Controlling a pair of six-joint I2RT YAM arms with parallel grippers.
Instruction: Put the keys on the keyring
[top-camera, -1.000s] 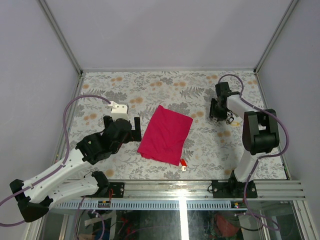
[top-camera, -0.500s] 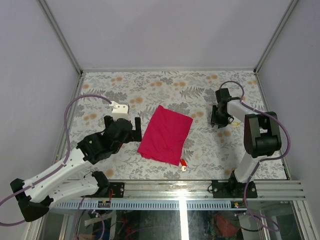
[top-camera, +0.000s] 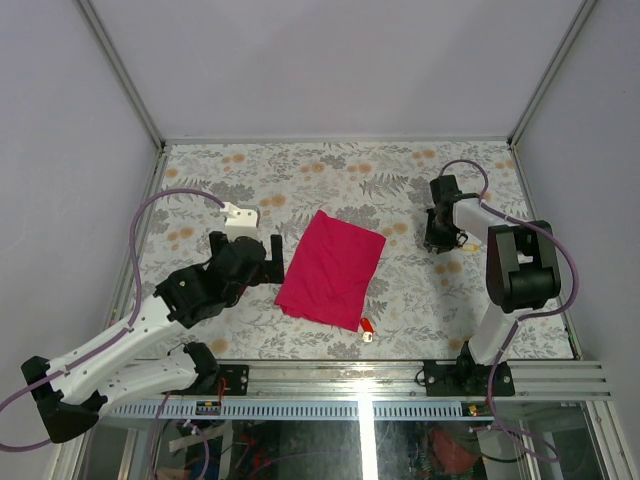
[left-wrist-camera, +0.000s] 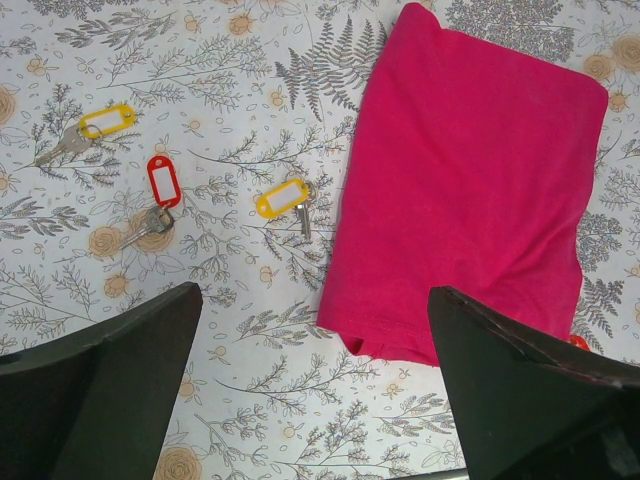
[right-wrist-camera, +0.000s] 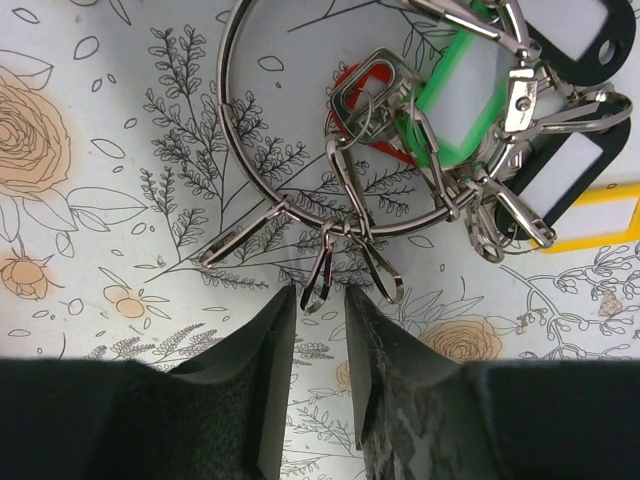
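Three keys (left-wrist-camera: 300, 212) with yellow and red tags are lying on the flower-patterned bench (left-wrist-camera: 250, 330) just beside a pink cloth (left-wrist-camera: 470, 180), and the left fingers (left-wrist-camera: 100, 400) are hanging above them, spread wide and gripping nothing. Towards the far right of the bench, the keyring (right-wrist-camera: 420, 130) is lying flat with its bunch of clips and green, black and yellow tags. The right fingers (right-wrist-camera: 240, 390) are standing a narrow gap apart with one small clip (right-wrist-camera: 318, 285) at the mouth of that gap, and I cannot tell whether they are pinching it.
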